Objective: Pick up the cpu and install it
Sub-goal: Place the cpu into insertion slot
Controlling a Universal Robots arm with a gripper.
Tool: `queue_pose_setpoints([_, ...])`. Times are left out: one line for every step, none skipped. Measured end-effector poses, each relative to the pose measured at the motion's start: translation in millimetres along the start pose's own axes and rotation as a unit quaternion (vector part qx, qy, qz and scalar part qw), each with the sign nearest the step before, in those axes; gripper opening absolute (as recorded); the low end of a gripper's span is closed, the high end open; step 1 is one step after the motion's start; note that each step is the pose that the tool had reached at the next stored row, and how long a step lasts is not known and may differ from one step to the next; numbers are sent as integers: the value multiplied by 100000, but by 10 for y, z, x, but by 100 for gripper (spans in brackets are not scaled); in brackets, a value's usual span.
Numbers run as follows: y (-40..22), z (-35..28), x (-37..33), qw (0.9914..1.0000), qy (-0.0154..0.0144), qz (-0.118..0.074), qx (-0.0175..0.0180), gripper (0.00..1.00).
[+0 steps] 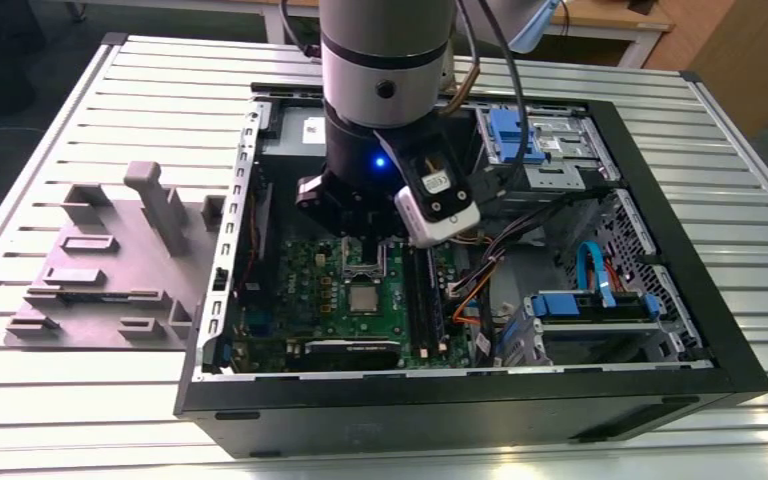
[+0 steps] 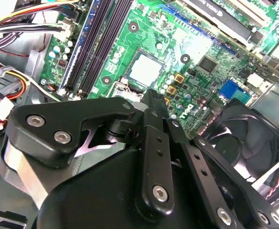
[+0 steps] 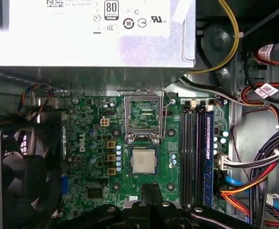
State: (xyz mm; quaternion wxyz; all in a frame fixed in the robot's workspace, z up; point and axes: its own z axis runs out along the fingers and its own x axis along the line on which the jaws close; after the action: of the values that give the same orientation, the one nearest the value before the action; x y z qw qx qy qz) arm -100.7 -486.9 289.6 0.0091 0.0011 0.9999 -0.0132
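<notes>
The cpu (image 3: 143,161) lies flat in its socket on the green motherboard (image 3: 94,129), silvery top up, with its thin pale edge inside the dark socket surround. In the exterior view the cpu (image 1: 364,298) shows as a small bright square near the middle of the board, inside the open computer case (image 1: 464,415). The metal retention frame (image 3: 143,118) is swung open and does not cover the chip. It sits just beyond the cpu on the far side, toward the large grey power supply (image 3: 91,43).

The gripper (image 3: 151,190) hangs above the board without touching the cpu. Its two black fingers are pressed together, and nothing is pinched between them. In the second wrist view the gripper (image 2: 153,98) points toward the cpu (image 2: 146,68), and a strip of bare board shows between them.

The arm (image 1: 384,90) comes down into the case over the far part of the motherboard. Dark memory sticks (image 1: 420,290) run alongside the socket on the exterior view's right, while a black fan (image 3: 15,176) sits on the opposite side of the board. The case rests on a slatted metal table (image 1: 77,400). A grey fixture block (image 1: 104,265) stands on the table just beside the case, on the exterior view's left.
</notes>
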Motion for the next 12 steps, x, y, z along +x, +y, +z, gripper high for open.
queue_pose_setpoints([0, -3, 0, 100000, 2, -1, 0, 10])
queue_pose_setpoints([0, -6, 0, 100000, -1, 1, -1, 10])
queue_pose_setpoints([0, -9, 0, 100000, 0, 1, -3, 10])
queue_pose_setpoints([0, -12, 0, 100000, 1, -1, 0, 10])
queue_pose_setpoints([0, -15, 0, 100000, 0, -1, -3, 10])
queue_pose_setpoints([-1, -18, 0, 100000, -1, 0, -1, 10])
queue_pose_setpoints([-1, -21, 0, 100000, 0, -2, 0, 10])
queue_pose_setpoints([-1, -25, 0, 100000, 0, -1, 1, 10])
queue_pose_setpoints([-1, -28, 0, 100000, 1, 1, 1, 10])
queue_pose_setpoints([-1, -31, -1, 100000, 2, 0, 2, 10])
queue_pose_setpoints([-1, -34, -1, 100000, -1, 0, 0, 10])
queue_pose_setpoints([-1, -37, -1, 100000, 0, 2, 0, 10])
